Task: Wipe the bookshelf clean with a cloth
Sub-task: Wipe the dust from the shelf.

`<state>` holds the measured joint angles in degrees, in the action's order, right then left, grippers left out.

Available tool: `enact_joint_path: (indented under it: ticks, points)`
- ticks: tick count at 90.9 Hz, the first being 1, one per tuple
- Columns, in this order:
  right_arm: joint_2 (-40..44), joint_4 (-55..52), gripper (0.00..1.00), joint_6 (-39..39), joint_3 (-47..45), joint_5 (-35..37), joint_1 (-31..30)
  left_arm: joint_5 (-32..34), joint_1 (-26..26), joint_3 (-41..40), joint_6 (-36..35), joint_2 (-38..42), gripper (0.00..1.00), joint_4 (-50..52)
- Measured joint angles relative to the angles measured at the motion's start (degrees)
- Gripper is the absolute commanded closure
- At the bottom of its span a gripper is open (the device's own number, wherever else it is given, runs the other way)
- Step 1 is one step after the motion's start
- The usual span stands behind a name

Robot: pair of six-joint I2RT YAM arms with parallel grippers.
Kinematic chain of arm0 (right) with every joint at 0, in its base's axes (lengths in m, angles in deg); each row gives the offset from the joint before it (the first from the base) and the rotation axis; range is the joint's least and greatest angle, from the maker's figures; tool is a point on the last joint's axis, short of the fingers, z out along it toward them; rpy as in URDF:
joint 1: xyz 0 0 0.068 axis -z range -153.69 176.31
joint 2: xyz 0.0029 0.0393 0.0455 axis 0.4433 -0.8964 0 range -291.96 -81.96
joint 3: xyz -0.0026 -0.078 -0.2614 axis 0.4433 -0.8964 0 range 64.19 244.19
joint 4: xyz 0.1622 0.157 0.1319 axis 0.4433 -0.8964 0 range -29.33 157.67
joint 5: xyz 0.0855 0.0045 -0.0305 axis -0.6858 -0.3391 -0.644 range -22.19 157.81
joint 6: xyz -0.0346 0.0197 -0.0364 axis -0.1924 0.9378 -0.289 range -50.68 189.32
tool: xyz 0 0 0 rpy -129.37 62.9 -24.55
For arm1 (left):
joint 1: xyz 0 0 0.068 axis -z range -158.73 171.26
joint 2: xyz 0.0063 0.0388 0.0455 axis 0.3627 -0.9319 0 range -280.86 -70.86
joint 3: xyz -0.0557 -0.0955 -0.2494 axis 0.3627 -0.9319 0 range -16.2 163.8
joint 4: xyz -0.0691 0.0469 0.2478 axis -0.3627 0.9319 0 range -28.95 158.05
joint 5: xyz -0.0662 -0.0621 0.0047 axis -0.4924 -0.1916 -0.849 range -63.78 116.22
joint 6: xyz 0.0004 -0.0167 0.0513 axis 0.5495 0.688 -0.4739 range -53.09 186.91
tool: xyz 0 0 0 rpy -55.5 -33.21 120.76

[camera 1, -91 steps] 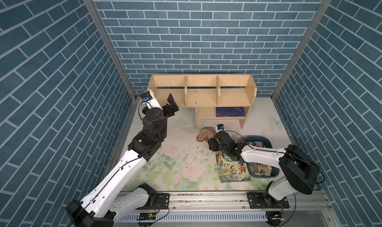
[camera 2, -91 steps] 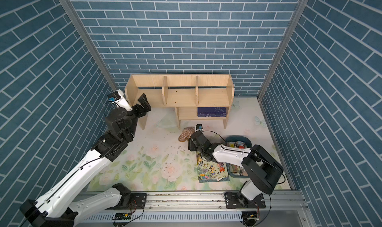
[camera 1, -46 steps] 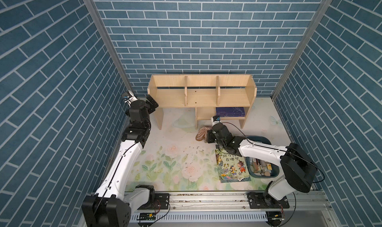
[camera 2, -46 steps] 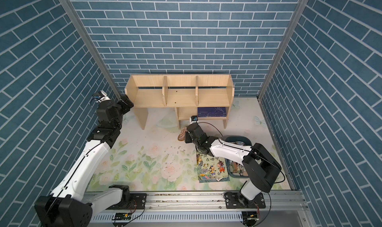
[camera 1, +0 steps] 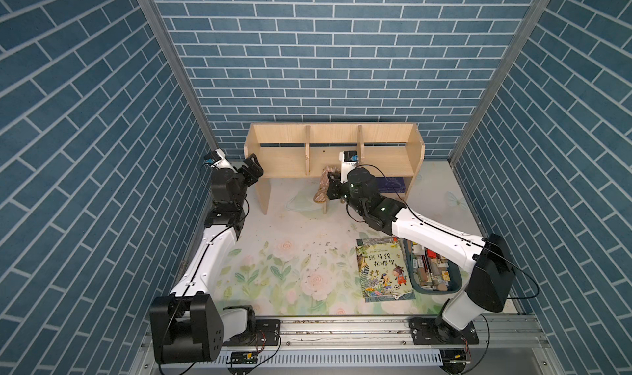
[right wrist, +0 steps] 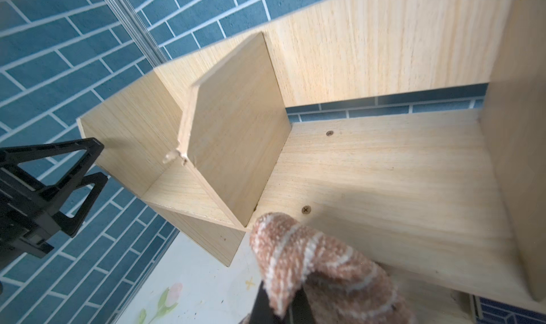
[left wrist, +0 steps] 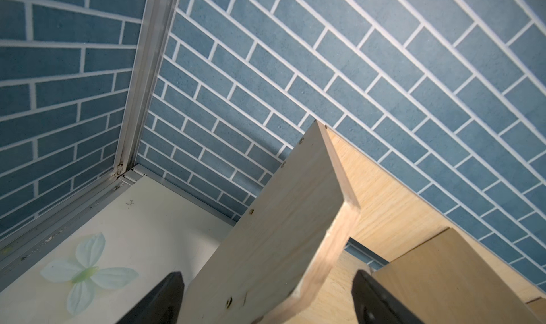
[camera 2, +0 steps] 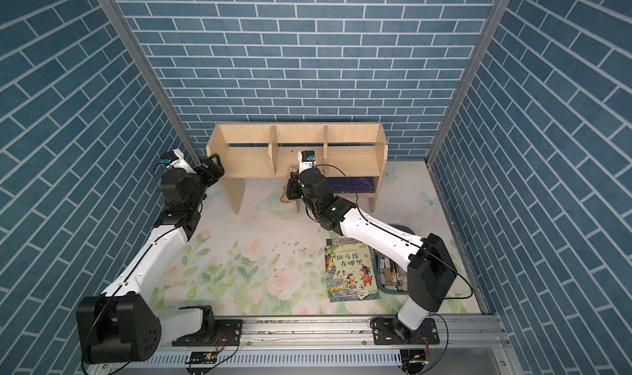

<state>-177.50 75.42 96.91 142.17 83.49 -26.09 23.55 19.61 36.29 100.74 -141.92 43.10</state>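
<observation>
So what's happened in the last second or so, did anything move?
The right gripper closed on the cloth lying on the mat and lifted it to the front of the middle compartment of the bookshelf. The left gripper moved sideways to the shelf's left end panel, its jaws open on either side of it. The bookshelf and picture book stayed put.
</observation>
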Motion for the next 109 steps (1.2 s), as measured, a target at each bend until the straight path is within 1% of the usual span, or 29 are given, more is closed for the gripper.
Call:
enact_joint_path:
  ticks: [8, 20, 27, 36, 50, 61, 70, 78, 85, 94, 103, 109]
  points:
    - [-2.7, 1.6, 1.0, 0.1, -3.0, -0.2, -0.3, -1.1, 0.0, -1.5, -0.2, -0.2, 0.16, -1.5]
    - [-6.8, 2.7, 1.0, 0.8, -8.7, -0.7, -1.1, -1.9, 0.0, -1.7, -0.8, -0.8, 0.25, -3.5]
    - [-8.7, 2.4, 1.0, 1.1, -10.3, -0.9, -1.3, -2.4, 0.0, -1.7, -1.1, -0.9, 0.33, -4.5]
    - [-9.0, 1.7, 1.0, 1.0, -9.9, -0.5, -1.3, -2.6, 0.1, -1.7, -1.8, -1.0, 0.41, -5.3]
    - [-7.1, 0.8, 1.0, -0.2, -5.4, 1.8, -1.3, -2.5, 0.2, -2.3, -2.9, -1.0, 0.54, -6.1]
    - [-3.5, 2.5, 1.0, -1.1, -3.6, 4.3, -1.3, -2.4, 0.6, -2.7, -3.3, -1.0, 0.62, -6.4]
    - [-2.7, 5.2, 1.0, -1.4, -3.4, 5.0, -1.4, -1.6, 1.0, -2.8, -4.1, -1.1, 0.7, -6.3]
    - [-4.4, 6.2, 1.0, -1.4, -3.4, 5.1, -1.4, -1.0, 1.0, -2.8, -5.2, -1.3, 0.76, -6.3]
    - [-7.1, 6.4, 1.0, -1.2, -3.5, 5.0, -1.4, -0.4, 1.3, -2.8, -7.8, -1.3, 0.81, -6.3]
    - [-10.1, 6.2, 1.0, -0.3, -4.9, 4.4, -1.6, 0.7, 1.7, -2.8, -9.1, -1.3, 0.84, -6.3]
    - [-10.4, 4.4, 1.0, 0.7, -7.1, 3.9, -1.6, 1.8, 2.3, -2.8, -9.8, -1.3, 0.89, -6.3]
    - [-10.0, 4.2, 1.0, 0.6, -7.2, 3.6, -1.6, 2.3, 2.4, -2.8, -10.2, -1.5, 0.91, -6.4]
